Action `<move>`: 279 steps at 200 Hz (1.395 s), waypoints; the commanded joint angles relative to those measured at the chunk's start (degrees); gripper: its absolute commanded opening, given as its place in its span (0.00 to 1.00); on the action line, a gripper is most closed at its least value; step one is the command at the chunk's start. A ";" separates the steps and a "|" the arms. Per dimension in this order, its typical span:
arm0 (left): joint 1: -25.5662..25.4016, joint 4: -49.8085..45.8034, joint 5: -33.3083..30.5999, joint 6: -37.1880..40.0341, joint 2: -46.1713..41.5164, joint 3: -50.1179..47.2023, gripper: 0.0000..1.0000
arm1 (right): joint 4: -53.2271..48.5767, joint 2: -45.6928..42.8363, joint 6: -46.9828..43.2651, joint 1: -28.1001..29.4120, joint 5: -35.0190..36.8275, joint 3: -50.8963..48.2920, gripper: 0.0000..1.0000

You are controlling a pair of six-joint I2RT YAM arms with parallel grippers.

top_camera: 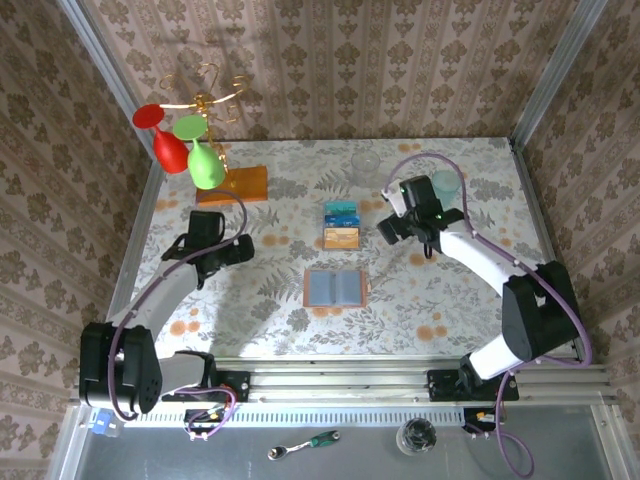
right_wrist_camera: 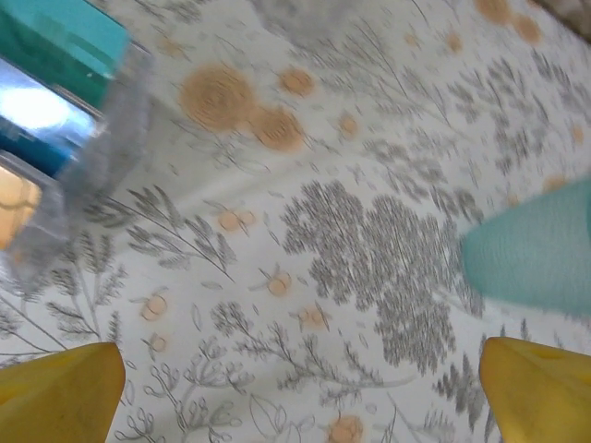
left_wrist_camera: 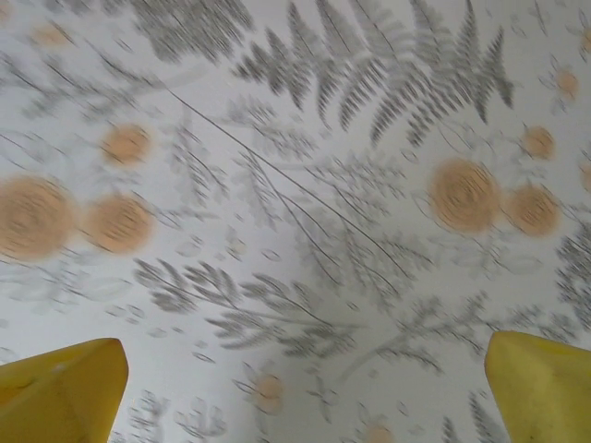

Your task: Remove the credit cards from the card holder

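While left hand [left_wrist_camera: 305,343] and right hand [right_wrist_camera: 302,347] gape | card holder [top_camera: 336,287] between, apart

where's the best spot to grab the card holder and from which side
Probably one leaf's outer edge, coming in low from that side. The card holder lies open and flat, pockets up: too thin to straddle from above, so the jaws must pinch an edge.

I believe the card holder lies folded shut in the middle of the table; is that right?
Not quite: the card holder lies open, grey-blue pockets facing up, in the middle of the table. The top external view shows it.
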 commanded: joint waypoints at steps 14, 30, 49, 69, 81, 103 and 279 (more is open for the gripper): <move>1.05 9.41 -10.36 8.05 -1.32 -3.77 1.00 | 16.42 -4.59 12.74 -4.39 1.55 -10.47 1.00; 2.77 9.56 -10.21 9.01 -0.09 -2.79 1.00 | 21.66 -5.24 14.76 -6.92 1.90 -14.78 1.00; 3.82 12.70 -9.92 12.40 1.74 -2.45 1.00 | 26.84 -4.79 15.40 -9.34 3.08 -18.35 1.00; 4.47 19.81 -10.02 16.07 3.15 -4.49 1.00 | 31.44 -3.30 15.46 -11.47 3.54 -20.54 1.00; 5.25 24.37 -9.72 17.87 4.05 -5.92 1.00 | 34.45 -2.44 15.49 -12.31 3.77 -21.65 1.00; 6.77 33.79 -9.46 19.40 5.43 -9.23 1.00 | 40.24 -2.12 15.30 -13.42 4.32 -23.46 1.00; 11.18 73.36 0.85 21.35 19.48 -19.96 1.00 | 62.72 1.53 17.08 -15.69 0.81 -33.74 1.00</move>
